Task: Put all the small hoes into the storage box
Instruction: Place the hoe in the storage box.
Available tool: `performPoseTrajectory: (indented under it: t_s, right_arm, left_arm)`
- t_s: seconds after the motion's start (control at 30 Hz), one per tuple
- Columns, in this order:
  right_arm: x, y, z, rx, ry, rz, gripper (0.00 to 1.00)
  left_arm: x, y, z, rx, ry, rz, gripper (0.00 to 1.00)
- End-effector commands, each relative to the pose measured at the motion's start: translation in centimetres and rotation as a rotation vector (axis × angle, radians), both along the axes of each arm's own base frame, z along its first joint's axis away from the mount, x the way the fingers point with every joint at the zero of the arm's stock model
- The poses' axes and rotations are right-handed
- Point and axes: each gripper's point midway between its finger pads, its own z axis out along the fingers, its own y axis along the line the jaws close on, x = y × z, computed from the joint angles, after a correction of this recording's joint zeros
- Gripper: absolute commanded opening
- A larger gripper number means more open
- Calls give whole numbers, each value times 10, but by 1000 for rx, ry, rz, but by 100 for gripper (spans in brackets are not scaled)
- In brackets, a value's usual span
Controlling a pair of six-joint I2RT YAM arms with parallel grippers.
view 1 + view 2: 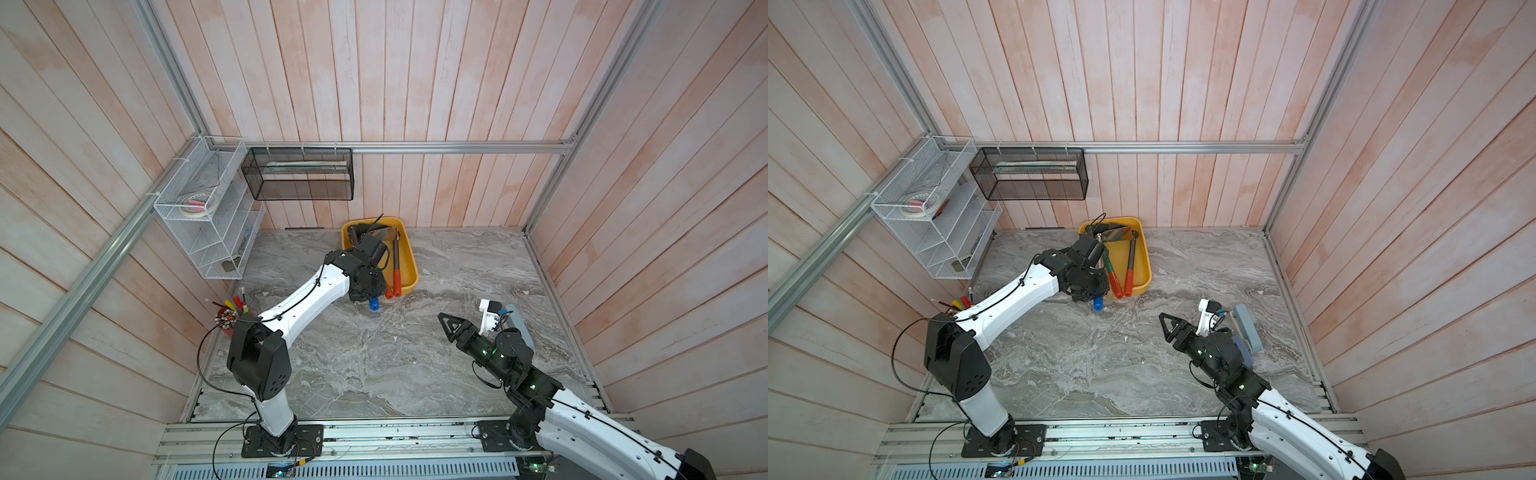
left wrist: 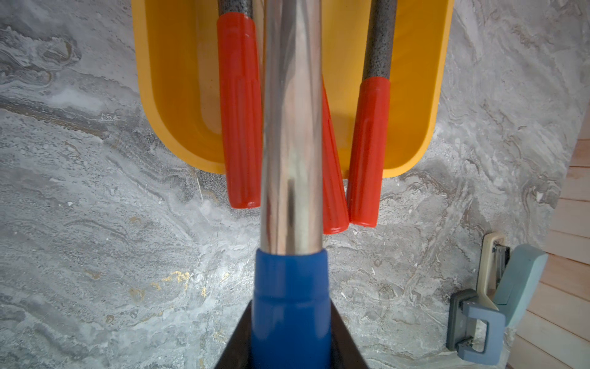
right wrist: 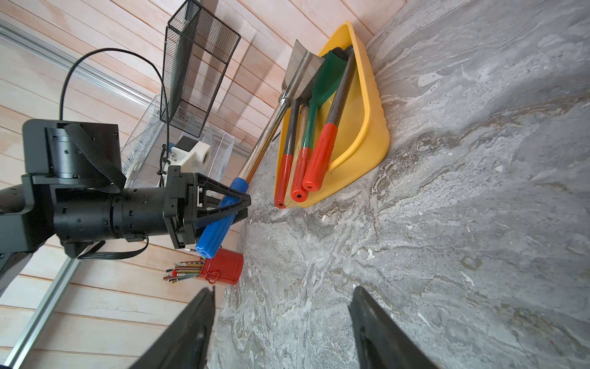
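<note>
Clock = the table as the top views show it, 12 at the back wall.

1. Right gripper (image 1: 445, 328) (image 3: 284, 289), black with two triangular fingers, sits at 4 o'clock, nearest the base rail, with its tips aimed toward 10. The jaws stand well apart with nothing between them, clear of the grey marble-pattern table top (image 1: 374, 374).
2. Just beyond it toward 3 there is a pale blue-and-beige stapler (image 2: 517, 278) and a grey-blue punch-like tool (image 2: 475, 322), both on the table.
3. Red metal pot of coloured pencils (image 1: 227, 330) (image 3: 223, 266) is at 9, against the side wall.
4. Left gripper (image 3: 242, 204) (image 1: 369, 293) is past centre toward 12, just short of the box's near rim. It is clamped narrow on the hoe's blue grip.
5. Small hoe (image 3: 271, 127) (image 2: 292, 127) has a chrome shaft, a blue plastic grip and a flat steel blade.
   - The shaft runs from the grip toward 12, over the near rim and along the box.
   - The blade is at the box's far end, close to the back wall.
   - The blue grip is outside the box, over the table.
   - Cannot tell whether the blade rests on the box floor.
6. Storage box (image 1: 411, 266) (image 1: 1147, 257) (image 3: 373, 121), a shallow yellow plastic tray with rounded corners, is at 12 against the back wall, long axis 6–12. Three red-gripped hand tools (image 3: 321, 159) lie in it, grips overhanging the near rim. One has a green blade (image 3: 332, 67).
7. On the walls, a white wire rack (image 1: 208, 232) is at 10 and a black mesh basket (image 1: 299, 174) is at 11.
</note>
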Motion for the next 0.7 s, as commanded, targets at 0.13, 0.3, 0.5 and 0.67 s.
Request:
performPoseTrajectory:
  t_s: [0.13,0.3,0.5,0.67]
  right_arm:
    - [0,-6,-3,-4,2,-23,70]
    - [0,-8,-1,-4,-3,-28,70]
    - [-1,-10,-1,-2,-4,-33,70]
    - [-1,-12,0,-5,-5,-39,70]
  left_arm:
    - [30,-6,15,-3,-78,64,0]
    - [39,-8,15,-17,-78,90,0]
    - [51,-13,14,-45,-67,108,0]
    - [61,-17,10,-51,-57,117,0]
